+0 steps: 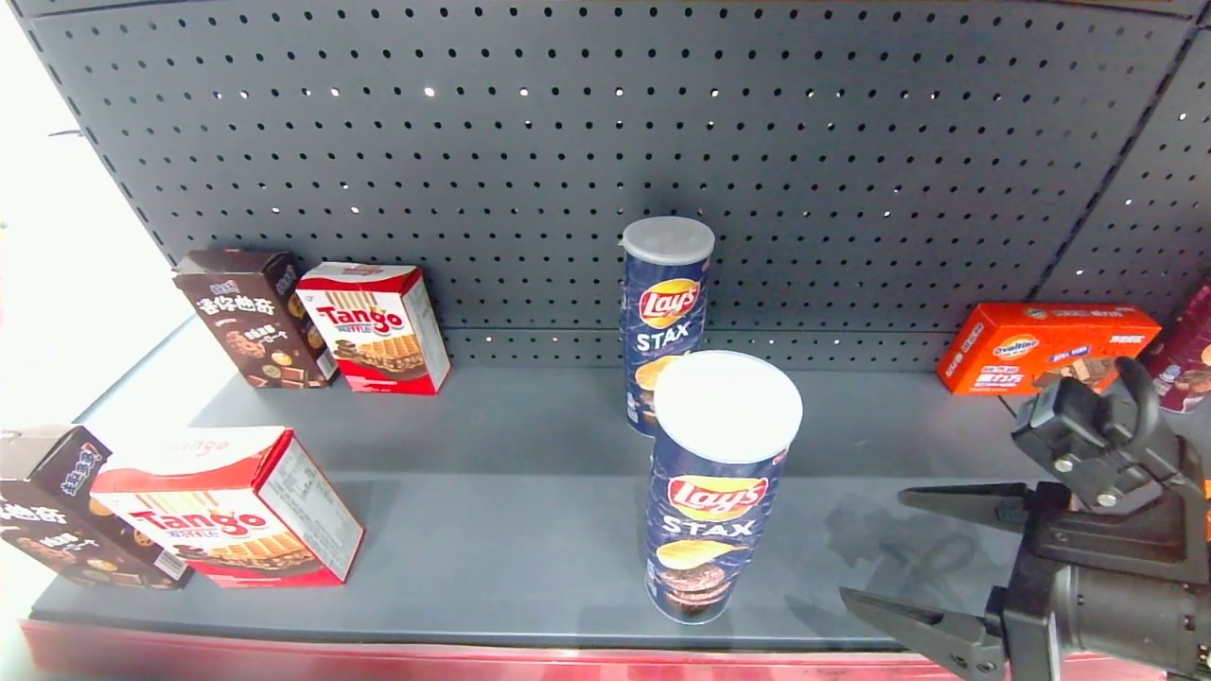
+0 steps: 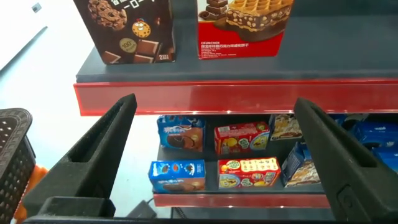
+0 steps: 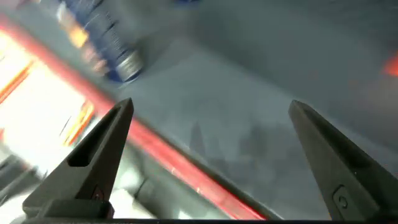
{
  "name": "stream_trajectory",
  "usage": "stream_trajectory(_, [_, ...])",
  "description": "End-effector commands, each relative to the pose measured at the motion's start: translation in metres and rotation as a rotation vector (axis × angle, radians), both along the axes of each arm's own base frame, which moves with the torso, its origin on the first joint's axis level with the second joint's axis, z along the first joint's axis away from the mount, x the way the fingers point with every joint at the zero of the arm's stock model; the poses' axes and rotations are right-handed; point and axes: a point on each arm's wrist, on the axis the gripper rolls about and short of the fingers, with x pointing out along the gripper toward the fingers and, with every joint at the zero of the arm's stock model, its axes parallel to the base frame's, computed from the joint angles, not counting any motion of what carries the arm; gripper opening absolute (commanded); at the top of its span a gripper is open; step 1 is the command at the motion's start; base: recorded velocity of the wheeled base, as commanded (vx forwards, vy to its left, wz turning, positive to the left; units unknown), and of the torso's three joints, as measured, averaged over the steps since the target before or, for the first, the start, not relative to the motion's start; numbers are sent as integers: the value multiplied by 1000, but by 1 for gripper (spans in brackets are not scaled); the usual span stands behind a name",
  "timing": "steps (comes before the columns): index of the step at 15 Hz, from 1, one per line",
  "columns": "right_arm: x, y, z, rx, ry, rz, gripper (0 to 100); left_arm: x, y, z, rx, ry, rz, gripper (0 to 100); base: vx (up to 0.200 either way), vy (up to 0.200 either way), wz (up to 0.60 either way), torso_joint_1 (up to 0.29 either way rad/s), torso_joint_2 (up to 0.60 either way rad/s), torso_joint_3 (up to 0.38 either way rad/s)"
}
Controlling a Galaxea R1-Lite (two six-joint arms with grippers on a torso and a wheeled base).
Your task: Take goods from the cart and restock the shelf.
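Observation:
Two blue chip cans stand upright on the grey shelf [image 1: 530, 511]: the front can [image 1: 711, 492] near the shelf's red front lip, the rear can [image 1: 662, 317] by the pegboard. My right gripper [image 1: 899, 549] is open and empty over the shelf's front right, to the right of the front can and apart from it. In the right wrist view the front can [image 3: 102, 43] lies beyond the open fingers [image 3: 99, 155]. My left gripper [image 2: 214, 155] is open and empty, below and in front of the shelf's red lip [image 2: 236, 96].
Wafer boxes [image 1: 236, 515] and brown cookie boxes [image 1: 66, 515] stand at the shelf's left, front and back. An orange box [image 1: 1041, 345] lies at the back right. Lower shelves hold small snack boxes [image 2: 239, 152]. A black basket [image 2: 15, 155] is beside the left gripper.

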Motion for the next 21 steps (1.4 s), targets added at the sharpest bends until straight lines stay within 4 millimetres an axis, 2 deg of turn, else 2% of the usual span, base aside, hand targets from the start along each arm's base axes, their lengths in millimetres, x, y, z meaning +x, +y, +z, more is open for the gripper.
stream_trajectory(1, [11, 18, -3, -24, 27, 35, 100, 0, 0, 0, 0, 1, 0, 100, 0, 0, 0, 0, 0, 0])
stream_trajectory(4, [20, 30, -3, -36, 36, 45, 100, 0, 0, 0, 0, 1, 2, 100, 0, 0, 0, 0, 0, 0])
stream_trajectory(16, [44, 51, -6, -64, 35, 49, 100, 0, 0, 0, -9, 1, 8, 100, 0, 0, 0, 0, 0, 0])
stream_trajectory(21, [42, 48, -7, -68, 34, 39, 100, 0, 0, 0, -9, 1, 6, 100, 0, 0, 0, 0, 0, 0])
